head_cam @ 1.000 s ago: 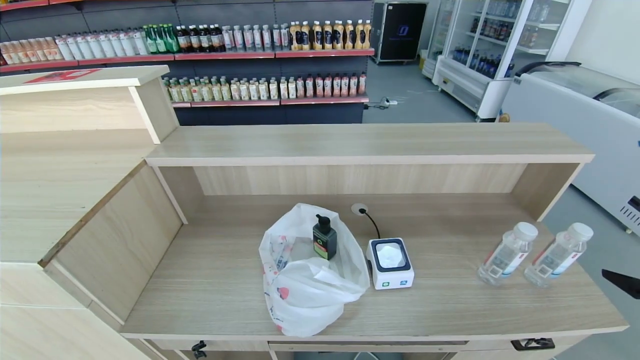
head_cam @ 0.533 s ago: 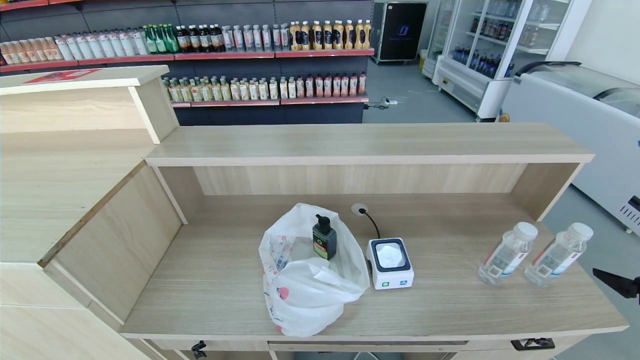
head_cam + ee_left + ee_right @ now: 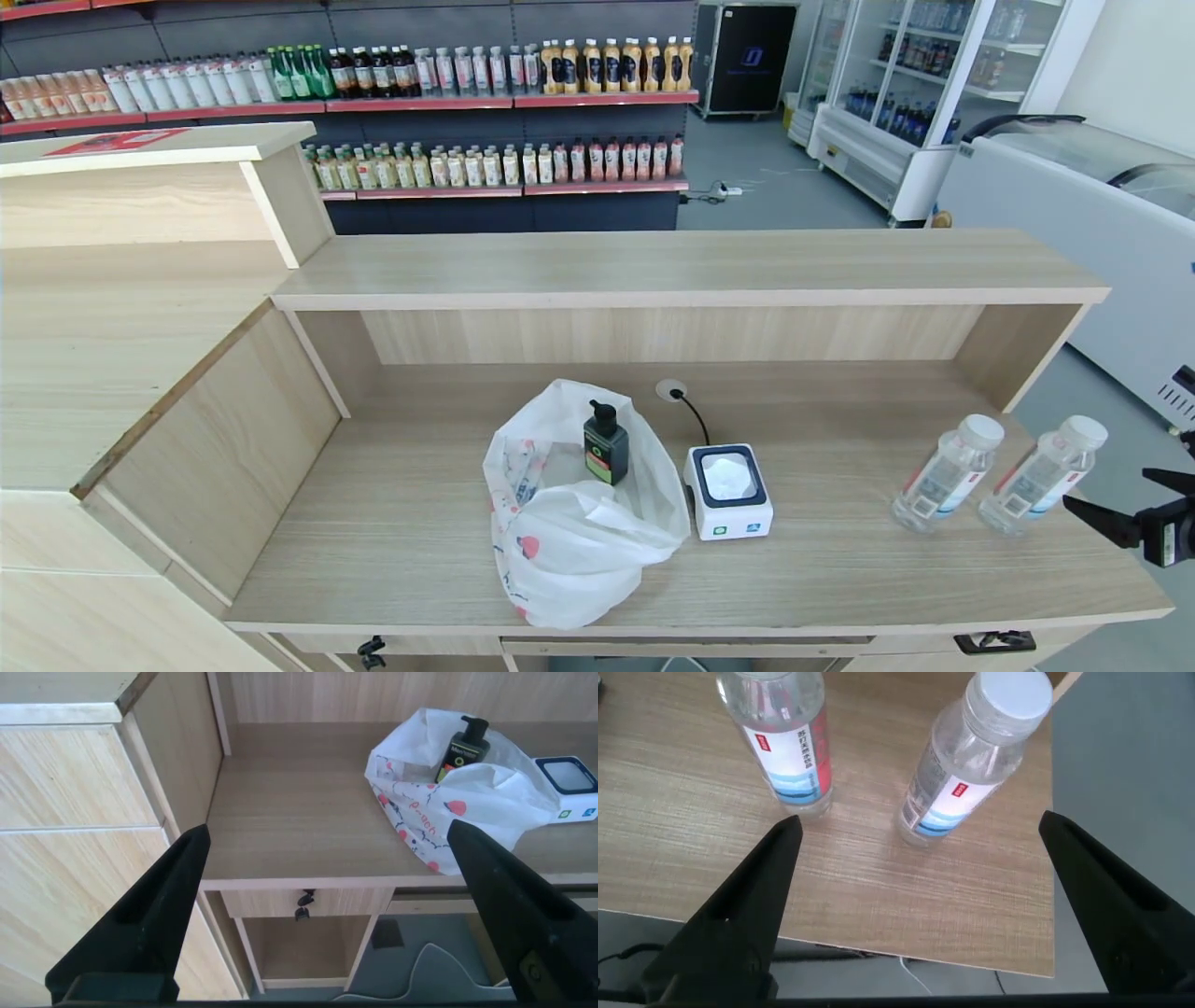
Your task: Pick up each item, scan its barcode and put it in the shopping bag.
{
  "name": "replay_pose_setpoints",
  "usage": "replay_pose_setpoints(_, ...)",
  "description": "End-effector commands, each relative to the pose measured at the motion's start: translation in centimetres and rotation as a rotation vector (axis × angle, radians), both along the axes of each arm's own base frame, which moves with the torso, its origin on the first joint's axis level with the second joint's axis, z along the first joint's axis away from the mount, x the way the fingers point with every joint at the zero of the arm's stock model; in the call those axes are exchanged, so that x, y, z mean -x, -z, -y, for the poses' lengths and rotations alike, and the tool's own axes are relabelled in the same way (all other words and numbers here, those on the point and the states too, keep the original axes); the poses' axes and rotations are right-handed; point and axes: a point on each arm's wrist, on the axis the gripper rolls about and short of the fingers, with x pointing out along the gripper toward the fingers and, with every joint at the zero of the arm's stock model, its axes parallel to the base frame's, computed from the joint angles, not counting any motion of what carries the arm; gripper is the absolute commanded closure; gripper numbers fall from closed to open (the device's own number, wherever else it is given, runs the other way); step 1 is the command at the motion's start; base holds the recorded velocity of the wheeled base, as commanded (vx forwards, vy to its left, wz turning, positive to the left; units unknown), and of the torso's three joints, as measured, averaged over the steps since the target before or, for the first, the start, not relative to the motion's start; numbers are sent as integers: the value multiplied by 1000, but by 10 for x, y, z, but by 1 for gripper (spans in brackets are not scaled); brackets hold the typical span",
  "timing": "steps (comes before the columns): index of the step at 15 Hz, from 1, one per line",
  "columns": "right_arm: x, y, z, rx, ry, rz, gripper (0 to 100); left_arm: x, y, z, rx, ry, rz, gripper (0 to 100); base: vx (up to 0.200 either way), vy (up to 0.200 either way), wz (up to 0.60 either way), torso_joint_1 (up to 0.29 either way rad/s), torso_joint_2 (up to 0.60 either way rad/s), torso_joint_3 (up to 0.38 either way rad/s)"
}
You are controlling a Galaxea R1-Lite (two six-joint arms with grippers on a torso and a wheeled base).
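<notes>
Two clear water bottles with white caps stand at the counter's right end, one nearer the middle, the other close to the right edge. My right gripper hovers open just off that edge, beside the outer bottle, holding nothing. A white shopping bag lies open mid-counter with a black pump bottle upright inside. The white barcode scanner sits right of the bag. My left gripper hangs open in front of the counter's left part.
A raised wooden ledge runs behind the counter, and a slanted side panel closes its left end. The scanner's cable leads to a hole at the back. Bare counter lies between scanner and bottles.
My right gripper has come down and inward from the right edge of the head view, closer to the outer water bottle. Bottles, bag and scanner have not moved.
</notes>
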Motion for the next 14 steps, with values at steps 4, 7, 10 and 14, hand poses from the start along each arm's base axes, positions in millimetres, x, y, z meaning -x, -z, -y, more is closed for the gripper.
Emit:
replay_pose_setpoints(4,-23,17,-9,2,-74,3,0,0,0,0,0,0,-1,0,0,0,0,0,0,0)
replay_pose_setpoints(7,-31,24,-13,1,-99,0,0,0,0,0,0,0,-1,0,0,0,0,0,0,0)
replay_pose_setpoints(10,-36,30,-17,-3,-118,-5,0,0,0,0,0,0,-1,0,0,0,0,0,0,0)
replay_pose_setpoints(14,-44,39,-17,-10,-135,-15,0,0,0,0,0,0,-1,0,0,0,0,0,0,0)
